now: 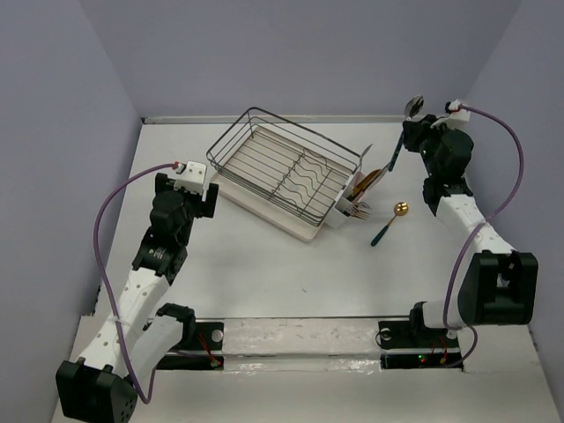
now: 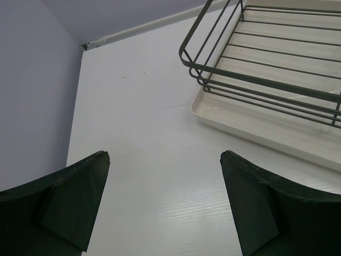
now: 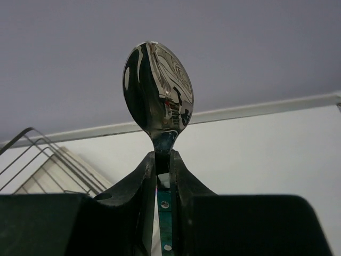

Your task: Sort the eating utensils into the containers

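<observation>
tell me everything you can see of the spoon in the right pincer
The silver metal spoon with a teal handle is clamped at its neck in the right pincer, bowl up, handle down between the jaws. Its polished oval bowl mirrors the room. Held above the white table, right of the black wire dish rack, it touches only the pincer.

White table (image 1: 291,282): cream tray (image 1: 298,231) w/ wire rack (image 1: 282,163), far centre; gold-bowl teal-handle spoon (image 1: 388,224) flat just R of it.

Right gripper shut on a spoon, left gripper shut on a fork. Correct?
Not quite: the left gripper is open and empty, per the left wrist view. The right gripper is shut on a spoon, as stated.
</observation>
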Available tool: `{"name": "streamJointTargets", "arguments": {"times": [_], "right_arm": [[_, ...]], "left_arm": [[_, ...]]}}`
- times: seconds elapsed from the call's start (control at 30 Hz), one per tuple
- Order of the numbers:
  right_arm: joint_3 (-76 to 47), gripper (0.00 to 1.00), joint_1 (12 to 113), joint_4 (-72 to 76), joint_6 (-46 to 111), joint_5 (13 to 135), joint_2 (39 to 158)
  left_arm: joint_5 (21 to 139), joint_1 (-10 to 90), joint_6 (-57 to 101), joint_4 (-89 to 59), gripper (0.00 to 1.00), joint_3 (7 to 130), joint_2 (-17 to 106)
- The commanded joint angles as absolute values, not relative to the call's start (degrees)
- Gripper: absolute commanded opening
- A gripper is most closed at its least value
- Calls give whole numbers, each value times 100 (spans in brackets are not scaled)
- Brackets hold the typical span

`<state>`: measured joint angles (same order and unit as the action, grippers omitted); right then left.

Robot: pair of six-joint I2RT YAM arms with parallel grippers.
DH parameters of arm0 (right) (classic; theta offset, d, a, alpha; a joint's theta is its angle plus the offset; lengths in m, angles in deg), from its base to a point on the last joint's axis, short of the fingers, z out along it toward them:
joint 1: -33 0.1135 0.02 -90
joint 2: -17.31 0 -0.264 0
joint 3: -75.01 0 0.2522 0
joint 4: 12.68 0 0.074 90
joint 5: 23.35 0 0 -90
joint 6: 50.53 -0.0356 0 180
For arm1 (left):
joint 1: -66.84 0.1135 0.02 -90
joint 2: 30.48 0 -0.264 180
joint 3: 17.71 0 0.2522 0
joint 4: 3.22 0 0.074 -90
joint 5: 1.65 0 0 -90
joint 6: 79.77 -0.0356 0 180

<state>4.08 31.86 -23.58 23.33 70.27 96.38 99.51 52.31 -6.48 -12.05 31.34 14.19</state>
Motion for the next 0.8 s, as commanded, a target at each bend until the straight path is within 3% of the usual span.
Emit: {"name": "streamJointTargets", "arguments": {"times": [0.0,0.3,0.77], "right_arm": [[1096,0,3151,-4705,2234,8349,9658],[1475,0,3151,-6551,1390,9231,10080],[1704,0,3283,-7072,1275,9284,10493]], "left_arm": [[9978,5260,-735,-916,99,3393,1452],[9925,5251,-726,-1030,99,3525,1487],[9899,5260,-735,-1056,99,3613,1558]]}}
